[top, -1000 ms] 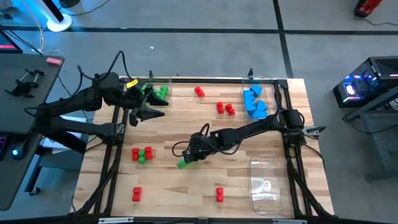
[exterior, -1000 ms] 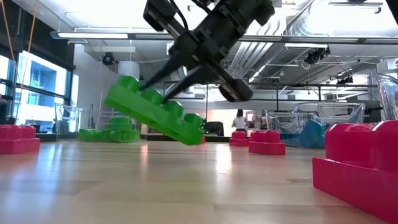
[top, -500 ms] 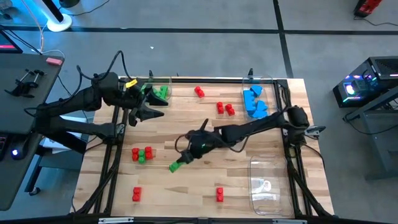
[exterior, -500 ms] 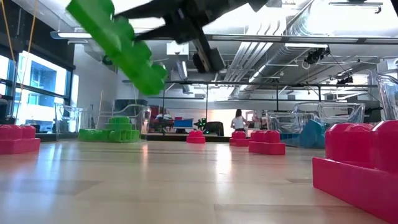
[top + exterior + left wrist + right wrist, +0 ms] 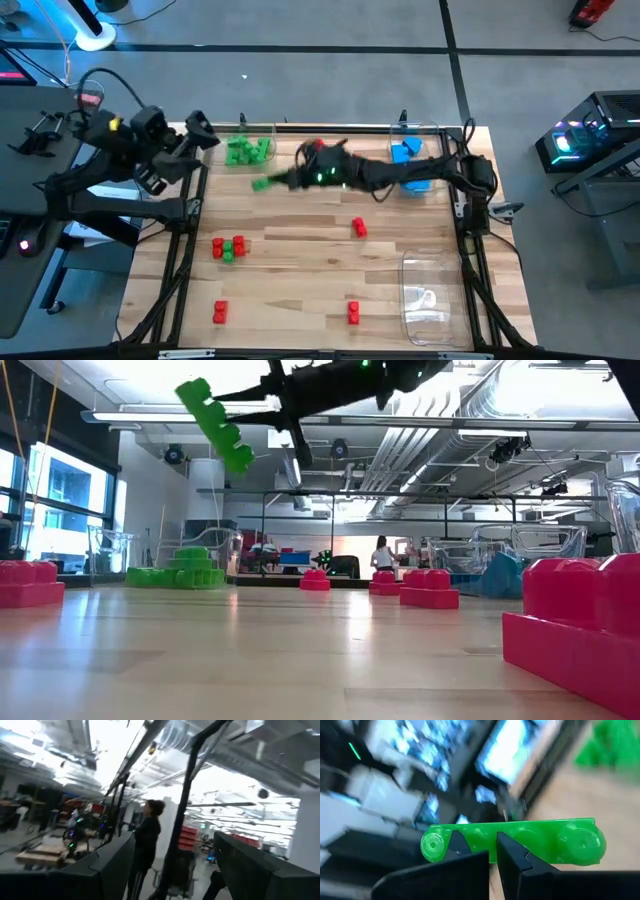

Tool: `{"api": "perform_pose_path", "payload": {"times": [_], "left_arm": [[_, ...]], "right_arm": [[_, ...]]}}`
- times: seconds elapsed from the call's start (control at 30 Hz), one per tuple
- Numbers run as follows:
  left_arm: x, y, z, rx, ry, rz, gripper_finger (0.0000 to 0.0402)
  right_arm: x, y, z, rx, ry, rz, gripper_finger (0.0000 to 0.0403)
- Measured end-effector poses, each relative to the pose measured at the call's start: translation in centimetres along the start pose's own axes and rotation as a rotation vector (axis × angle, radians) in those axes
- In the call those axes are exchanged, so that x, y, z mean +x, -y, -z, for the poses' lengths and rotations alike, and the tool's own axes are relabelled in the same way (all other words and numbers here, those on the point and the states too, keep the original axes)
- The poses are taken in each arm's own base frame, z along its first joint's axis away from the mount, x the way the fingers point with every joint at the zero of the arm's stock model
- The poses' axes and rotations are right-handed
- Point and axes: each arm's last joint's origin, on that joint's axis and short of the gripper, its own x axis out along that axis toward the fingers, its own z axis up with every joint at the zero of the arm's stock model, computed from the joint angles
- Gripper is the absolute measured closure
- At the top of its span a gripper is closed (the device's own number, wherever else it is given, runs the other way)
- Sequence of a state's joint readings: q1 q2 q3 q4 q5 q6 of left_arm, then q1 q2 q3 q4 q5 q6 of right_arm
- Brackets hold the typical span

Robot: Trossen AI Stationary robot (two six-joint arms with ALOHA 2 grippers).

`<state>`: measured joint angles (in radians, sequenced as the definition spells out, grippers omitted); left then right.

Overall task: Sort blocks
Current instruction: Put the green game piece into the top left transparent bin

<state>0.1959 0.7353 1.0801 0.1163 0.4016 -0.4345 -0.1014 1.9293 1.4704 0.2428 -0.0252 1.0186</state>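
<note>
High view: right hand (image 5: 272, 182) pinches a green block (image 5: 259, 184) aloft; left hand (image 5: 200, 135), spread, sits in plain view off the tabletop (image 5: 300, 270).

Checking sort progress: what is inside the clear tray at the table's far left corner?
The clear plastic tray holds a pile of green plastic blocks. Their count is unclear; any lower blocks are covered.

Held block (image 5: 259, 184) — near tray (image 5: 268, 130) pile

Grey floor (image 5: 330, 80) surrounds the wooden table (image 5: 300, 280); ceiling pipes (image 5: 470, 405) and windows (image 5: 55, 495) beyond.
</note>
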Motion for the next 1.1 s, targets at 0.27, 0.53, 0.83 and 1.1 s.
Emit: {"api": "perform_pose_path", "payload": {"times": [0.27, 0.53, 0.83, 1.1], "left_arm": [[0.2, -0.5, 0.6, -0.062, -0.034, -0.057, 0.0145], [0.3, -0.1, -0.3, -0.089, 0.049, -0.011, 0.0145], [0.2, 0.2, -0.9, -0.100, 0.105, 0.023, 0.0145], [0.2, 0.2, -0.9, -0.141, 0.103, 0.026, 0.0145]], "right_arm": [[0.4, 2.8, -6.3, 0.024, 0.170, 0.002, 0.0403], [5.7, 3.9, -9.4, -0.004, 0.179, -0.002, 0.0403], [11.6, 6.6, -11.8, 0.053, 0.164, -0.043, 0.0403], [12.3, 8.7, -10.9, 0.118, 0.106, -0.107, 0.0403]]}}
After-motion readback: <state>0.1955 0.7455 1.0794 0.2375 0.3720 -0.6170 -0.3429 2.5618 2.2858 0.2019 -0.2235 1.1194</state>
